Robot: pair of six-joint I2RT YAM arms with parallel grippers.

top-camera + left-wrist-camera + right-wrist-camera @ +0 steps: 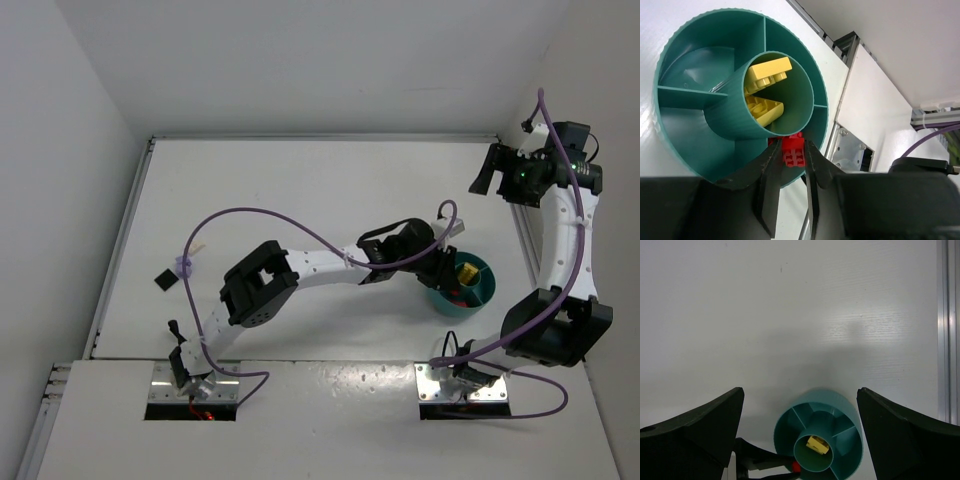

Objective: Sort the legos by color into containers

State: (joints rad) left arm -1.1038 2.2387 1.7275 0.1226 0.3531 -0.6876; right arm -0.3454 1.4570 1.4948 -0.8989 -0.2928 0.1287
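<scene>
L gripper [791, 150] pinches red lego [793, 153] over teal bowl [685, 107] outer compartment, long axis unclear. Yellow legos [767, 75] tilted in centre cup [800, 107]. R gripper [797, 390] spread wide, empty.

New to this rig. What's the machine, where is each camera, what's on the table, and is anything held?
A white left arm and right arm are bolted at the near edge of a white table. The top view looks down from above and behind them. The other two come from a camera on each wrist, so the dark shapes at the bottom are that arm's own fingers. The left gripper reaches over a round teal plastic bowl with a central cup and dividers, its fingers pinching a small red plastic brick over an outer compartment. Yellow plastic bricks lie in the central cup. The right gripper is open and empty, raised over the table, looking down on the bowl. At the table's left lie a small lavender brick and a small black piece.
</scene>
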